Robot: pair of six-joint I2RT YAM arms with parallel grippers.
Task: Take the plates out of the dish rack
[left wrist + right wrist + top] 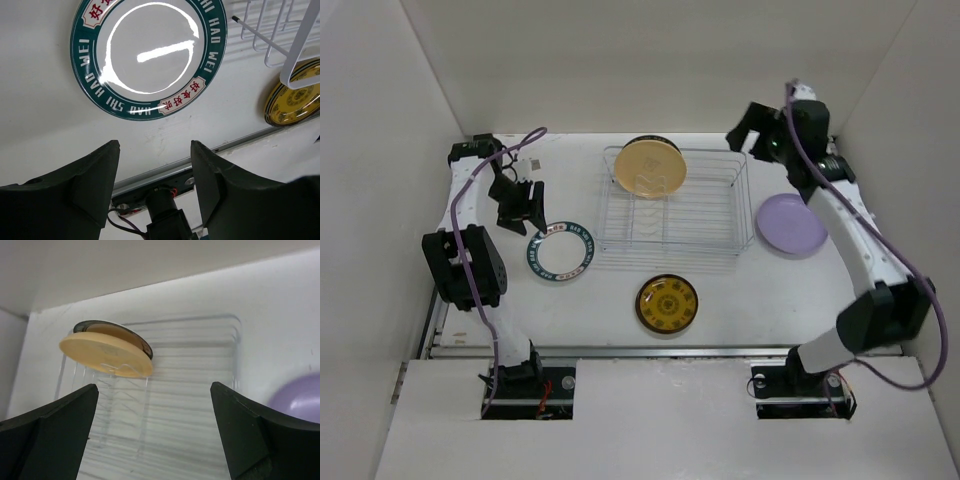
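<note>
Standing on edge at the far left end of the dish rack (720,215), the tan plate (650,168) leans back among the prongs. Its broad face is turned toward the near edge of the table (750,300) and a little upward. A dark plate (115,329) stands just behind it, mostly hidden, facing the same way. The rack's long axis runs left to right across the middle of the table.

Three more plates lie flat outside the rack. The teal-rimmed plate (560,252) sits just off its near left corner, and the brown and yellow plate (667,304) lies in front of its near side. The lilac plate (792,224) is against or just beside its right end.

The left gripper (530,215) hangs over the far edge of the teal-rimmed plate, fingers apart and gripping nothing. The right gripper (752,128) hovers off the rack's far right corner, jaws spread wide and empty
</note>
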